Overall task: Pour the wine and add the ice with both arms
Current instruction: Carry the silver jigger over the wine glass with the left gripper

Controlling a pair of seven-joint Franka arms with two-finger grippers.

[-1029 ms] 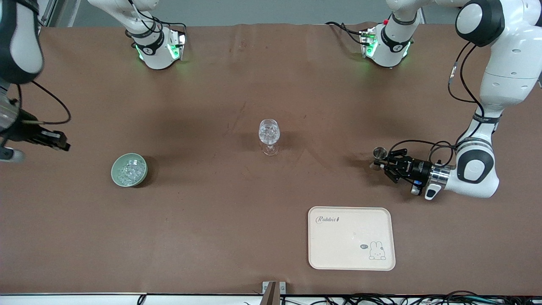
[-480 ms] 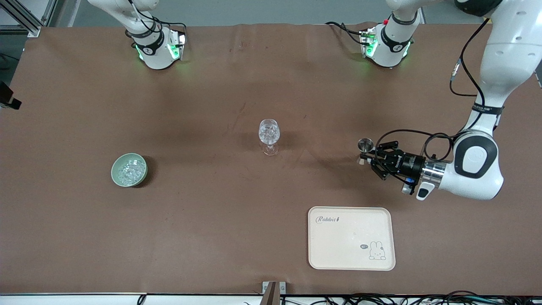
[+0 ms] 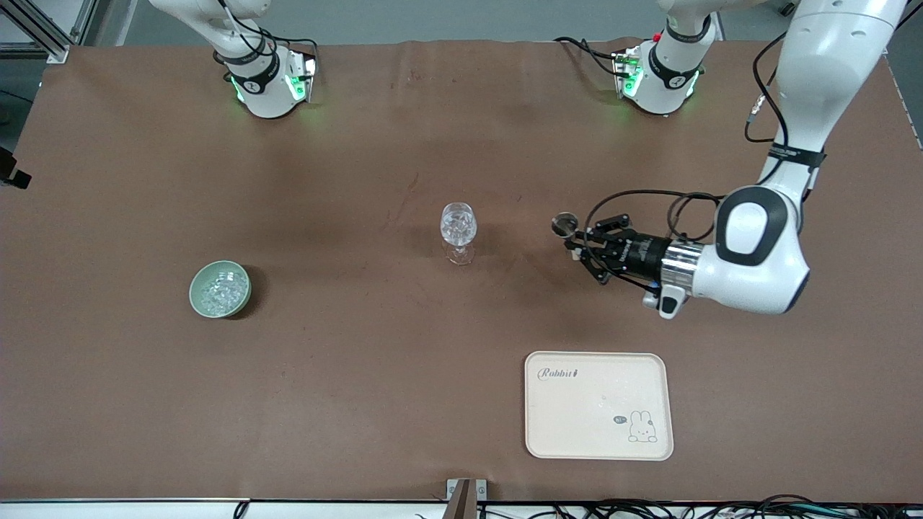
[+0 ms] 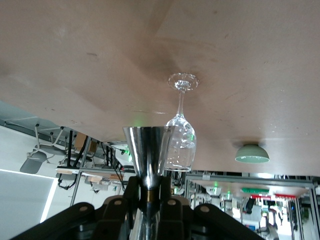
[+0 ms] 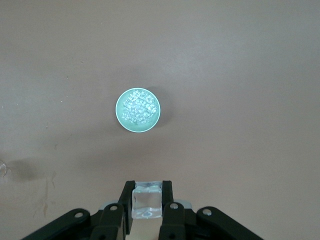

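— Where do you stand?

— Your left gripper [image 3: 577, 241] is clamped on a jigger [image 3: 564, 225], hovering at the glass's [image 3: 458, 229] three o'clock: the pour step, I judge. Close in, then tip over the rim.

— And the ice [image 5: 137, 107]?

— In the bowl [image 3: 196, 297] toward the right arm's end. Your right gripper [image 5: 146, 200], high above it, grips one cube [image 5: 146, 205].
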